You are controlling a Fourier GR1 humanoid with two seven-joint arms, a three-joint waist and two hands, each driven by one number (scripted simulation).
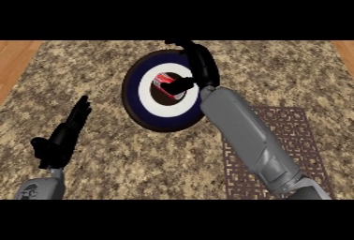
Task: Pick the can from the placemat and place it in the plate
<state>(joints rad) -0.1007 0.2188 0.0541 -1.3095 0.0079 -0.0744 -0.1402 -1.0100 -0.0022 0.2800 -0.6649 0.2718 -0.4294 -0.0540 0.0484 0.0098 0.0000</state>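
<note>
A round plate [142, 101] with a dark blue rim and white ring lies at the upper middle of the counter. Over its dark centre my right hand [200, 65] curls round a red can [165, 78], of which only a small part shows beside the thumb. The grey right forearm runs from the lower right up across the plate's right edge. A dark brown patterned placemat [294, 136] lies at the right, partly hidden under that forearm, with nothing seen on it. My left hand [66, 133] rests open at the lower left, fingers straight and pointing up.
The counter top [104, 61] is speckled brown stone. Wooden strips [14, 61] show at the far left and upper right corners.
</note>
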